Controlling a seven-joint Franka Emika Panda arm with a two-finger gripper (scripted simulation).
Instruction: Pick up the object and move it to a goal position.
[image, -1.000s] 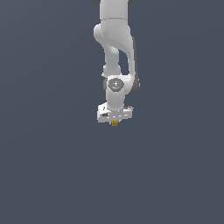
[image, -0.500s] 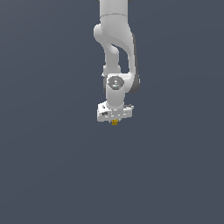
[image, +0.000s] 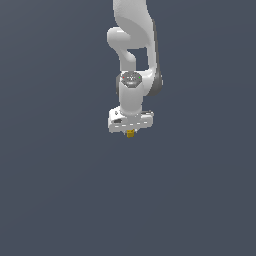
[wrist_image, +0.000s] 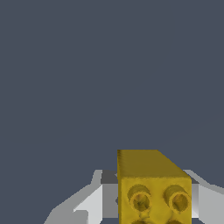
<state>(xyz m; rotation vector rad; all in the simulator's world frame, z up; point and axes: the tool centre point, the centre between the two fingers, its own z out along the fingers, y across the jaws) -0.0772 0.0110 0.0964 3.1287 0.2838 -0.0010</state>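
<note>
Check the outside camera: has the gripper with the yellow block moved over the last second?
Yes. In the exterior view the gripper and yellow block sit a little higher in the frame than a second ago; the plain background offers no fixed landmark.

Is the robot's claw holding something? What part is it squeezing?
Yes. The gripper holds the little yellow block by its two opposite sides, one finger on each, with the bumpy face toward the wrist camera.

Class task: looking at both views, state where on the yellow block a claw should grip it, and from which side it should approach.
Grip the block on its two flat side faces, coming straight at its studded face. The parallel sides suit flat fingers; the studs give no flat seat. The claw appears to hold it that way.
</note>
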